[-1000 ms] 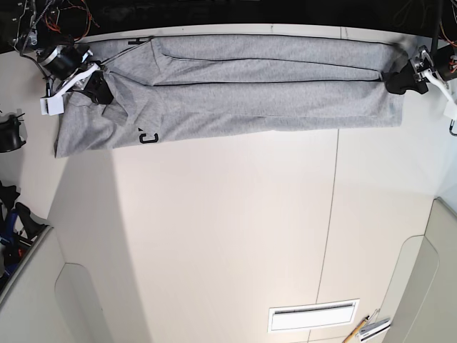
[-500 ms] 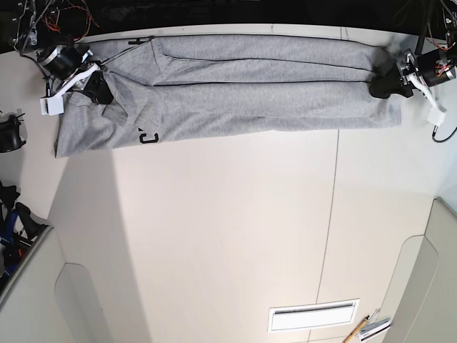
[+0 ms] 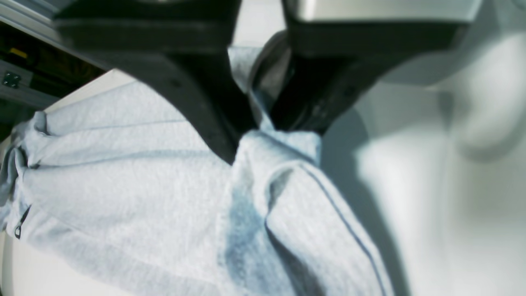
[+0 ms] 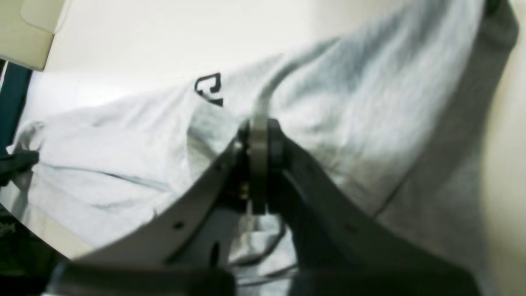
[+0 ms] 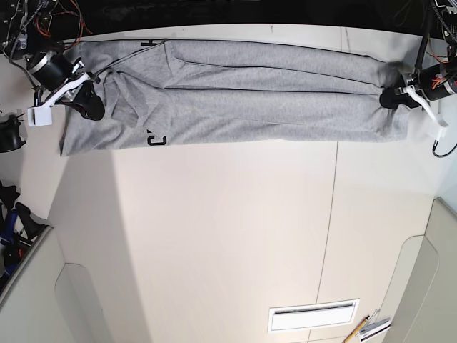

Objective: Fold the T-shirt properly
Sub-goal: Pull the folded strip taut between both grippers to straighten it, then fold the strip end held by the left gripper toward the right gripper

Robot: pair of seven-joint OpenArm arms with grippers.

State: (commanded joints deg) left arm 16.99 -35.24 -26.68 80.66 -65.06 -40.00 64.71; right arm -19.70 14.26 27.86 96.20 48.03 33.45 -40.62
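The left gripper [image 5: 391, 98] pinches the grey T-shirt [image 5: 250, 100] — the right gripper's [image 5: 95, 108] tips are together, its hold unclear.

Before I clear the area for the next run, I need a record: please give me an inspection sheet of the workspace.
Surface: pale tabletop with a dark seam line
Job's things: grey T-shirt in a long strip, uneven at both ends, part of a black letter showing
Clutter: white rectangular item and pencil-like sticks at the near edge
Left gripper: pinching the shirt
Right gripper: fingertips together at the shirt; grip unclear
Cables: dark loop beside the left arm
Surroundings: grey-beige panels at both near corners
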